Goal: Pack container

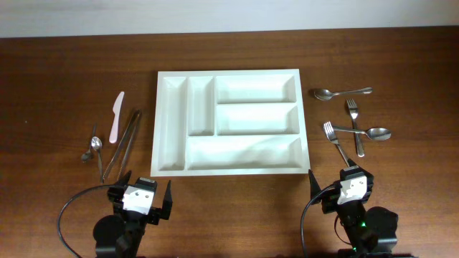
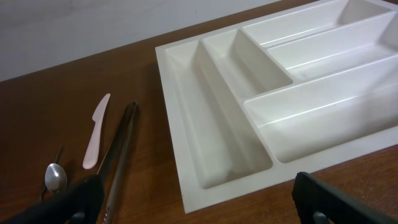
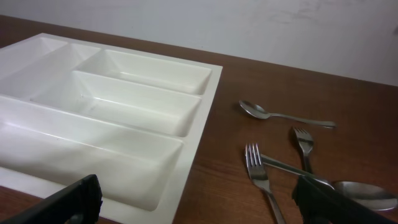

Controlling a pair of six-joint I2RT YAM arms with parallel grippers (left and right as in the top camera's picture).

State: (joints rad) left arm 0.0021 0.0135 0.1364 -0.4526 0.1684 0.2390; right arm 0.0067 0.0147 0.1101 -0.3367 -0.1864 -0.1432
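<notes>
A white cutlery tray (image 1: 228, 168) with several empty compartments lies mid-table; it also shows in the left wrist view (image 2: 186, 124) and right wrist view (image 3: 202, 130). Left of it lie a pink plastic knife (image 1: 116, 116), metal tongs (image 1: 122, 143) and two small spoons (image 1: 95, 145). Right of it lie a spoon (image 1: 341, 92), two forks (image 1: 354, 125) (image 1: 335, 141) and a larger spoon (image 1: 373, 132). My left gripper (image 1: 140, 199) is open and empty at the front edge, below the tongs. My right gripper (image 1: 343, 188) is open and empty, just below the fork handle.
The tray's front edge lies close to both grippers. Brown wooden table (image 1: 57, 79) surrounds the tray. A pale wall runs along the far edge.
</notes>
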